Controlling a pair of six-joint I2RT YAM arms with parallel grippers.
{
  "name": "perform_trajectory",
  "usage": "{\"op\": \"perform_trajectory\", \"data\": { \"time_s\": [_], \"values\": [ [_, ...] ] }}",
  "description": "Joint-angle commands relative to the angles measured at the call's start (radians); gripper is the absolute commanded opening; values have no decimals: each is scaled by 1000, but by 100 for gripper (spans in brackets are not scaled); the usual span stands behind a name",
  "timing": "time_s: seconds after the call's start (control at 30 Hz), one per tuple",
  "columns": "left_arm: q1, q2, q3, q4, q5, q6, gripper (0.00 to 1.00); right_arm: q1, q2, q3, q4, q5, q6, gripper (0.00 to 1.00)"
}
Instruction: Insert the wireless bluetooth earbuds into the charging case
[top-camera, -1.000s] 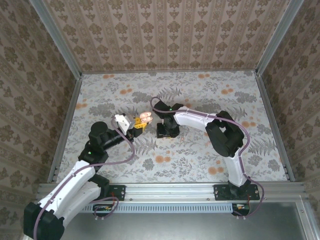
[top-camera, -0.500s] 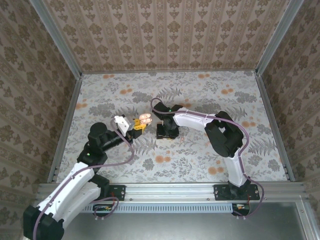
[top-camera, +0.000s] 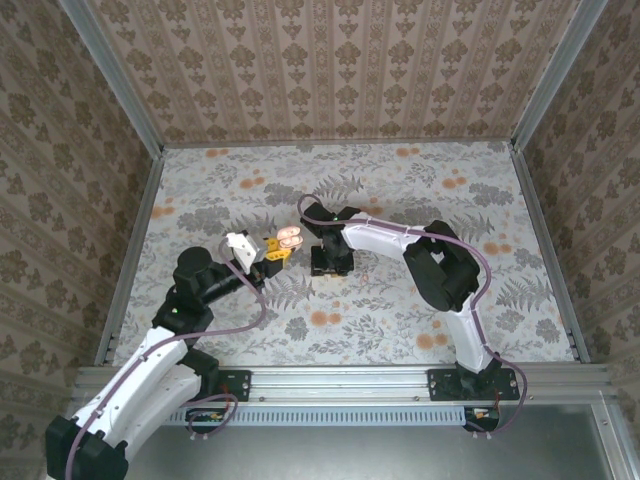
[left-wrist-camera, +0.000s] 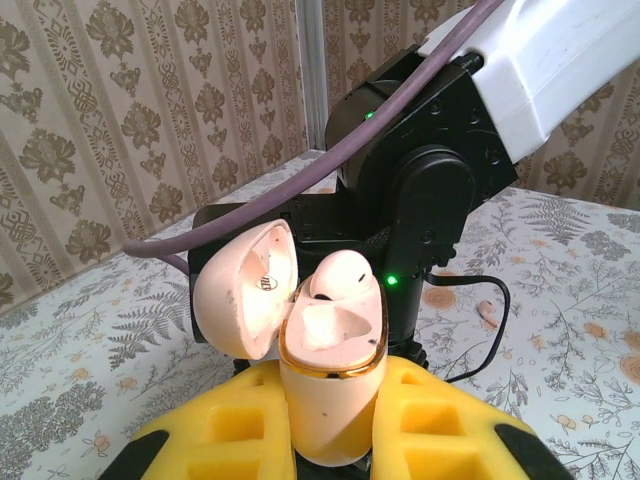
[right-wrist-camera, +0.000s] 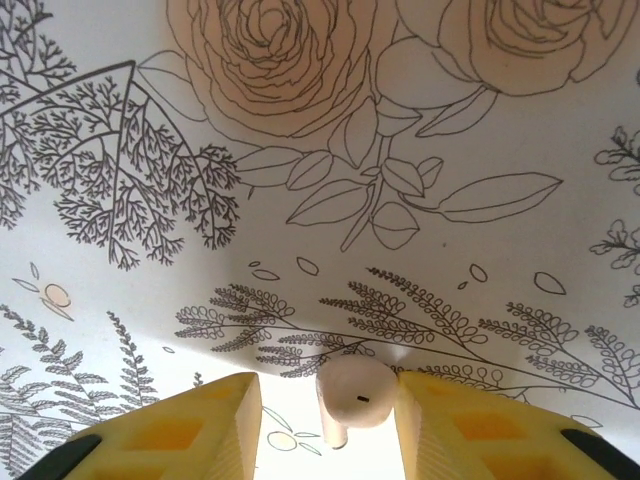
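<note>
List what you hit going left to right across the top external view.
left arm → left gripper → charging case → right gripper → right arm

Pale pink charging case (left-wrist-camera: 330, 400), whitish earbud (right-wrist-camera: 355, 395), floral-print table (top-camera: 380, 320)

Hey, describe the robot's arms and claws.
The left arm and right arm have white shells, black joints and a purple cable each. A green light glows on the right wrist. The left claw and right claw have yellow pads with hollows.
</note>
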Motion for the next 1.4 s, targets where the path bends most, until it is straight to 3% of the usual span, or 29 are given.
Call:
{"op": "perform_trajectory", "data": {
  "time_s": [0.0,0.6,0.97,1.37],
  "values": [
    [10,-16,-7,-15,5,22,0,4,39,34,-3,33,-14,39],
    [11,-6,11,-32,13,23,0,5,75,67,-22,55,-42,30],
    [8,-24,2,-21,26,38,0,5,9,-23,24,96,-35,22],
    [9,-7,-6,9,40,26,0,12,-41,-33,21,134,-26,19]
  ]
}}
